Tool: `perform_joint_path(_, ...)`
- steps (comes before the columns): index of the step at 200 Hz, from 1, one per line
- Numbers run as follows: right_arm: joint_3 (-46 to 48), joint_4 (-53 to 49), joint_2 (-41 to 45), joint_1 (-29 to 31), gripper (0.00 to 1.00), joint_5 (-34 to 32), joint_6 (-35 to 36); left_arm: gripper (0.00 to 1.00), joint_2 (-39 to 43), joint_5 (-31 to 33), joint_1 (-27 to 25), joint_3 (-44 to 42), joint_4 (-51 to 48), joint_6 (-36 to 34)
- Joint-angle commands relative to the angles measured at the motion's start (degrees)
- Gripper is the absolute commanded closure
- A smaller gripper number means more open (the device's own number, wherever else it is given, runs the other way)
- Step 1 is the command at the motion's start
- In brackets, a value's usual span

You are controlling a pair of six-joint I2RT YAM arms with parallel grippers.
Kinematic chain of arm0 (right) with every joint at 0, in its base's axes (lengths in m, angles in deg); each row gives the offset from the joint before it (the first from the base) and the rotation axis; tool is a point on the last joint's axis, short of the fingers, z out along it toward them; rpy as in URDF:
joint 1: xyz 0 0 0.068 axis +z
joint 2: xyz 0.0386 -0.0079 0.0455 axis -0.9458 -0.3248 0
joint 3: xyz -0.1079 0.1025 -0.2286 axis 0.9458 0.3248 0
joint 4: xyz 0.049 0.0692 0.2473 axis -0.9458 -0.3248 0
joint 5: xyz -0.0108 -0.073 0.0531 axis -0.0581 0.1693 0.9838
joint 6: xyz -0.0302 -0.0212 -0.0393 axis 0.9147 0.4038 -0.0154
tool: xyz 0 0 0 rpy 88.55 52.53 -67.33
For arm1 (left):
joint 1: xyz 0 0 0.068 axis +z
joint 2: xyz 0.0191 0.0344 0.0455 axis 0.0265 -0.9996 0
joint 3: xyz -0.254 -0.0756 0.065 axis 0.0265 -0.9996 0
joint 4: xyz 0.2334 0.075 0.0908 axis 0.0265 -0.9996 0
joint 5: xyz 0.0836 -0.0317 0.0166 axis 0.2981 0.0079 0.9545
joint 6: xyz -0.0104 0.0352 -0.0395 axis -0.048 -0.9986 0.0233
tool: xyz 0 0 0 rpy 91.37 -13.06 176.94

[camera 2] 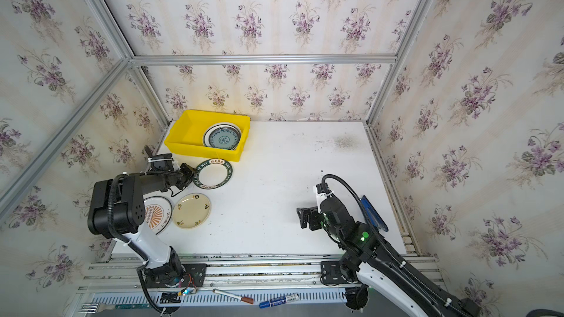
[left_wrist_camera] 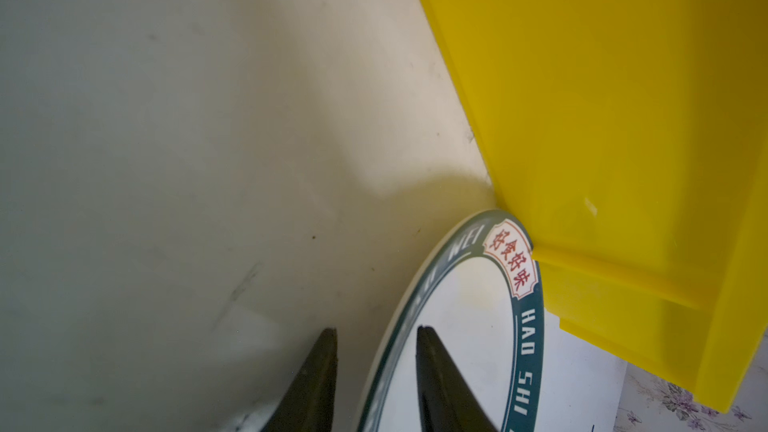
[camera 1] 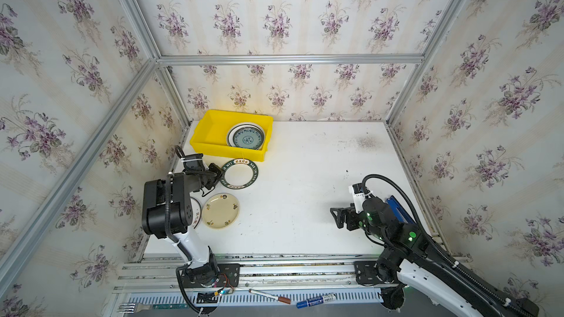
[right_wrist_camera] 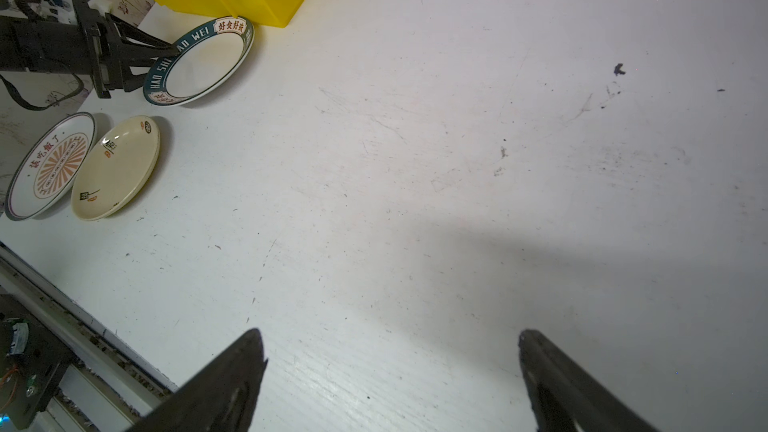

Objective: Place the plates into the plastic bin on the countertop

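Observation:
A white plate with a dark green lettered rim (camera 1: 239, 173) (right_wrist_camera: 203, 62) lies on the white countertop (camera 1: 305, 178), its far edge against the front wall of the yellow plastic bin (camera 1: 210, 131) (left_wrist_camera: 602, 97). My left gripper (camera 1: 220, 174) (left_wrist_camera: 377, 329) straddles the plate's rim, one finger over the inside (left_wrist_camera: 432, 367) and one outside, with gaps on both sides. In the bin a teal patterned plate (camera 1: 247, 138) rests on a white one. A cream plate (camera 1: 220, 211) and an orange sunburst plate (camera 2: 157, 213) sit near the left arm. My right gripper (camera 1: 334, 216) (right_wrist_camera: 390, 332) hangs open over bare countertop.
A blue flat object (camera 1: 399, 208) lies by the right rail beside the right arm. Markers (camera 1: 316, 300) and a fork (camera 1: 128, 308) lie on the front rails. Wallpapered walls close in the left, back and right sides.

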Motion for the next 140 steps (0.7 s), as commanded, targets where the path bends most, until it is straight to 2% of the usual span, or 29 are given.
perform_joint_path(1,-0.8,0.8,0.4,-0.1,0.02,-1.4,0.1,0.62,-0.7,-1.0,-0.5,0.6,-2.8,-1.7)
perform_joint_path(7,-0.8,0.7,0.6,-0.1,0.02,-1.5,0.1,0.63,-0.8,-1.1,-0.6,0.8,-2.8,-1.7)
perform_joint_path(59,-0.7,0.3,1.0,-0.2,0.02,-2.3,-0.2,0.88,-1.8,-3.3,-1.1,2.4,-2.8,-1.7)
perform_joint_path(83,-0.7,0.2,1.3,-0.2,0.02,-2.4,-0.4,0.90,-1.1,-3.6,-1.1,2.1,-2.9,-2.4)
perform_joint_path(140,-0.7,0.6,1.3,-0.2,0.02,-2.5,-1.3,1.00,1.4,-5.3,-1.3,1.0,-2.9,-2.5)
